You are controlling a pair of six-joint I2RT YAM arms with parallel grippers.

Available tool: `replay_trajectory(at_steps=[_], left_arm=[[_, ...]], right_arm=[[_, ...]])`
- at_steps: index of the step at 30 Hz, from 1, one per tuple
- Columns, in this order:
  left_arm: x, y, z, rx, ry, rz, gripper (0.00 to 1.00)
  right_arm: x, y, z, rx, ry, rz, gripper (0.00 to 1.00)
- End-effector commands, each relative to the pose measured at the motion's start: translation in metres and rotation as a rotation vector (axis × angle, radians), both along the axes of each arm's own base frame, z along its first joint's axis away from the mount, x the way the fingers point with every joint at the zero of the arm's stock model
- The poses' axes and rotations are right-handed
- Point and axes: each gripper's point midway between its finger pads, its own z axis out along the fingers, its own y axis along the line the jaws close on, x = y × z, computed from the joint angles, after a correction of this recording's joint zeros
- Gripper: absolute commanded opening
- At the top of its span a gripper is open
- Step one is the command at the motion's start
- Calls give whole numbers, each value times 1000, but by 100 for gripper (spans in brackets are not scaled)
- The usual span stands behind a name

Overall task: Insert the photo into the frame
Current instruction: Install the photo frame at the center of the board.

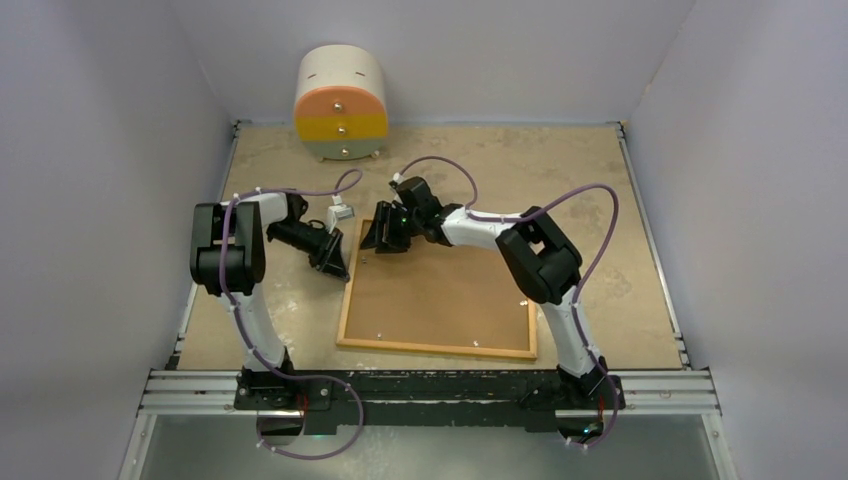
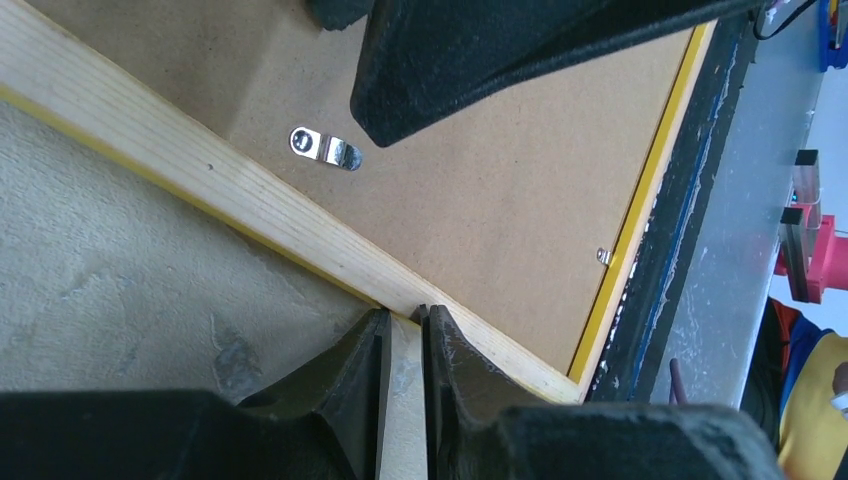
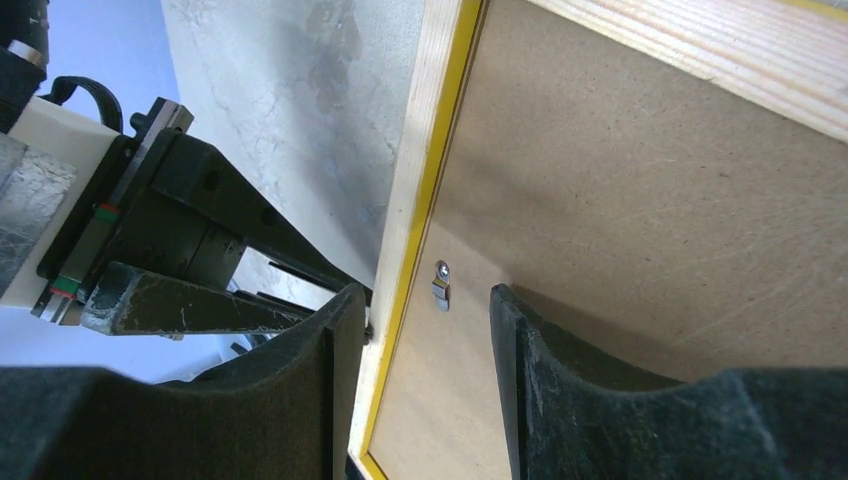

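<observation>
The frame point(image 1: 438, 348) lies face down in the middle of the worktop point(image 1: 610, 200), wood side up, and the brown backing sheet point(image 1: 440, 290) already fills its opening. The photo is in none of the views, so it may be under that sheet, but I cannot tell. The left pincer point(image 2: 404, 316) is at the frame's far-left corner, jaws nearly together with only a sliver of worktop between them and nothing visibly held. The right pincer point(image 3: 425, 292) is at the left rail, jaws spread, with a small metal tab point(image 3: 440, 285) between them. My read is that loading is done and securing the tabs is what's left.
</observation>
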Motion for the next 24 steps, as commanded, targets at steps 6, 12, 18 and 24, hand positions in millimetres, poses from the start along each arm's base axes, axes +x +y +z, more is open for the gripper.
replay_trajectory(at_steps=[6, 12, 18, 24], left_arm=[[11, 7, -9, 52, -90, -12, 19], [16, 9, -11, 65, -103, -7, 18], [18, 10, -10, 68, -115, -8, 17], [19, 10, -10, 69, -120, -7, 17]], right_arm=[[-14, 14, 2, 48, 43, 38, 51], [-28, 21, -8, 45, 70, 49, 51], [-30, 22, -13, 41, 86, 44, 49], [-33, 21, -17, 36, 109, 44, 46]])
